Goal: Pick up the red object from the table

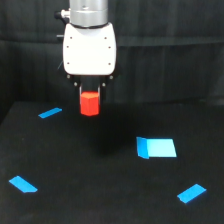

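The red object [90,103], a small red-orange hexagonal block, hangs in the air above the black table [100,170], toward the back left of the exterior view. My gripper [90,96] comes straight down from the white wrist housing [90,47] and is shut on the block's upper part. Its dark fingers [80,92] show at the block's top sides. A faint shadow lies on the table below and slightly right of the block.
A light-blue rectangle [156,147] lies right of centre. Blue tape strips lie at the back left [50,113], front left [23,184] and front right [191,193]. A dark curtain hangs behind the table.
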Controlling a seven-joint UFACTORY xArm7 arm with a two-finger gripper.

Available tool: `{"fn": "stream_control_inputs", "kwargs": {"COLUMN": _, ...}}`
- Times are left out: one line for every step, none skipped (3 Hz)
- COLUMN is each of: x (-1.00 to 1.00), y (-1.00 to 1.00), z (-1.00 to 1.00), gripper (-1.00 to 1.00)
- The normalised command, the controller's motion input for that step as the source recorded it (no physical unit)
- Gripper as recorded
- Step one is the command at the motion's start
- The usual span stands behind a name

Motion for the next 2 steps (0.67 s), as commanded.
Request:
{"fn": "stream_control_inputs", "kwargs": {"x": 0.03, "y": -0.03, "z": 0.05, "gripper": -0.93}}
{"fn": "stream_control_inputs", "kwargs": {"x": 0.03, "y": -0.07, "z": 0.1, "gripper": -0.98}}
